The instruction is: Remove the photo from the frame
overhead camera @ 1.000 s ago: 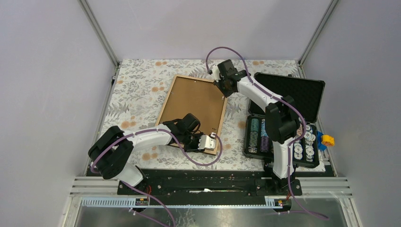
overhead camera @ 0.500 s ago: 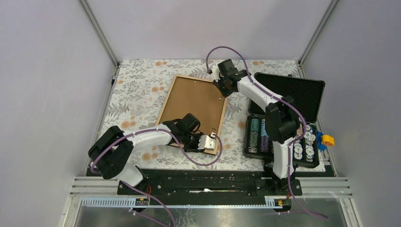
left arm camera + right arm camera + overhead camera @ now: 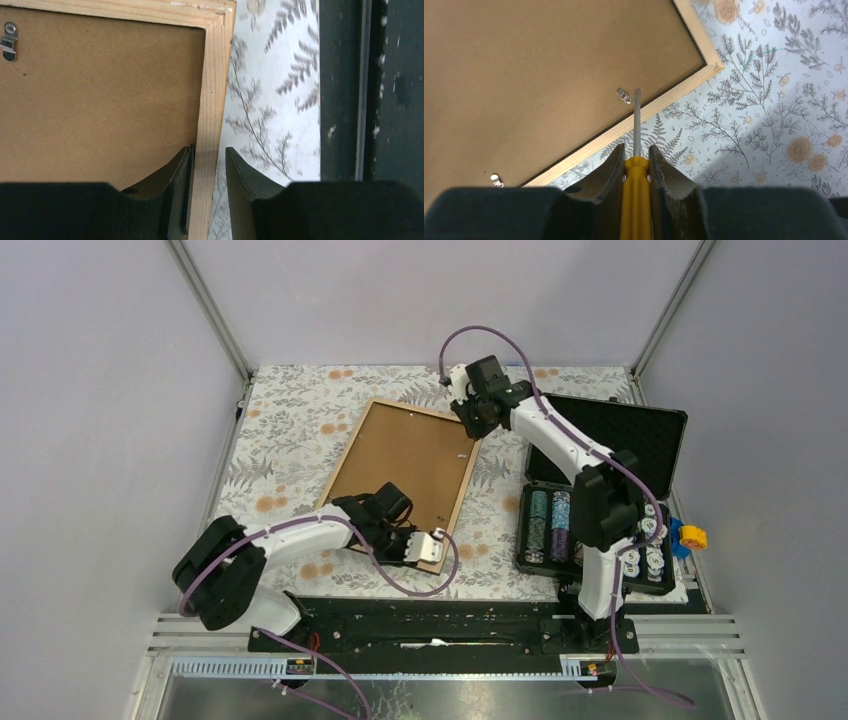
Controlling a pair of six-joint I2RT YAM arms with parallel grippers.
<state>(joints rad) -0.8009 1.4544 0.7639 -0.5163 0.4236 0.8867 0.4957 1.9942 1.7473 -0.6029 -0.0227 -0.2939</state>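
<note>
R pincer [image 3: 636, 150] grips yellow screwdriver [image 3: 636, 210], tip over clip [image 3: 624, 95], likely to lever it, while L pincer [image 3: 206, 156] pinches frame [image 3: 214, 75] rim, shifting it face-down at worktop [image 3: 774, 100] centre; photo hidden beneath backing [image 3: 524, 75].

Pretty sure this is a robot lab cell, not a home: plain lilac walls [image 3: 420, 300] and aluminium posts [image 3: 207, 305] box in a floral-covered counter [image 3: 290, 430], with the left arm [image 3: 300, 532] and right arm [image 3: 555, 440] bolted to a black rail [image 3: 430, 625].

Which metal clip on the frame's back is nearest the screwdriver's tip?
The clip by the frame's corner, just left of the screwdriver tip; the other clip sits far down the same edge.
</note>
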